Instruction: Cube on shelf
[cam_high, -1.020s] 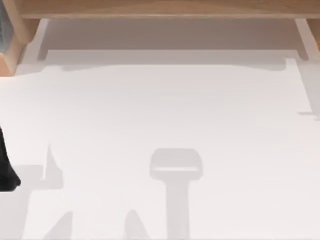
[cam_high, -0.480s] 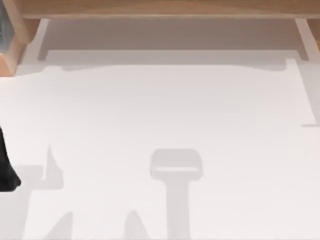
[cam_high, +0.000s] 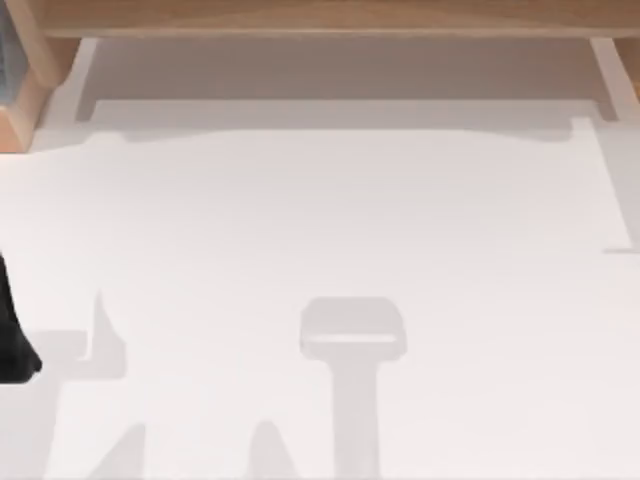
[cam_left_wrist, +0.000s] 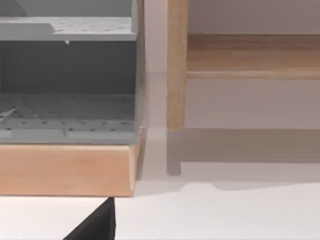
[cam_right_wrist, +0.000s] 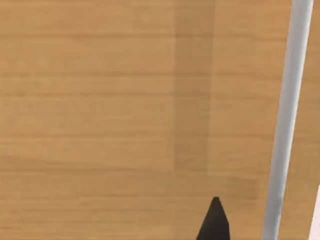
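**Two arms near the shelf, cube not located**

Two arms are on my rig. From the top view I see the shelf (cam_high: 320, 18) running along the far edge of the tabletop (cam_high: 330, 220), its light-brown board spanning nearly the full width, with pale side supports coming down to the white surface near the far-left and far-right corners. A dark part of my left arm (cam_high: 12, 340) sits at the tabletop's left edge, toward the near side. Grey shadows of the rig fall across the near half of the tabletop.

From the left wrist view I see the shelf board (cam_left_wrist: 252, 55) and one upright wooden support (cam_left_wrist: 176, 65) standing on the tabletop, and beside it a grey perforated rack (cam_left_wrist: 67, 75) on a wooden base (cam_left_wrist: 65, 170). A black tip of the left gripper (cam_left_wrist: 97, 225) pokes in; whether it is apart or together I cannot tell.

From the right wrist view, wood grain of the shelf lies close under the camera, with a pale grey strip (cam_right_wrist: 285, 120) across it. One black fingertip of the right gripper (cam_right_wrist: 214, 222) shows; I cannot tell its state. I cannot tell where the cube is.
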